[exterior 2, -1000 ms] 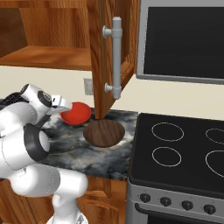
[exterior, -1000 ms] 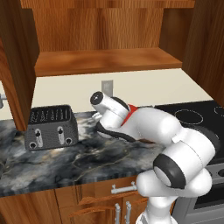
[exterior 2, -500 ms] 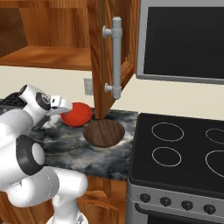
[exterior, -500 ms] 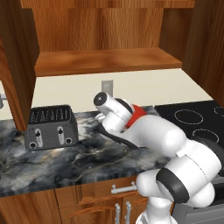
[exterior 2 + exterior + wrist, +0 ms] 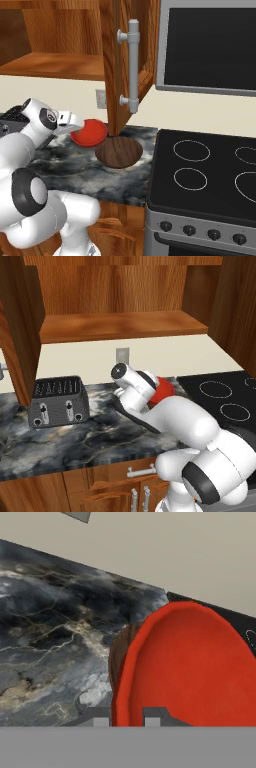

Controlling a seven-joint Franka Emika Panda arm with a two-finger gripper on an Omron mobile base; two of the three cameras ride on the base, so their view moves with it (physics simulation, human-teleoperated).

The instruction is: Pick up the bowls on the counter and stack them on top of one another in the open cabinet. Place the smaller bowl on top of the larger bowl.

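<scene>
Red bowl (image 5: 89, 133) tilted on edge in tool (image 5: 126, 721).

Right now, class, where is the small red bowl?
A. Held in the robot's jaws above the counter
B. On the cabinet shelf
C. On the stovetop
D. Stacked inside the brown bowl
A: the red bowl sits tilted with its rim between the jaws, lifted off the counter, beside the brown bowl.

Two bowls: one red bowl (image 5: 89, 132), one brown bowl (image 5: 119, 151). One toaster (image 5: 58, 400) on one tabletop (image 5: 95, 438). One wall cabinet (image 5: 120, 293) with one shelf (image 5: 120, 325). One stovetop (image 5: 205, 175) with four burner rings. One wall outlet (image 5: 122, 354).
</scene>
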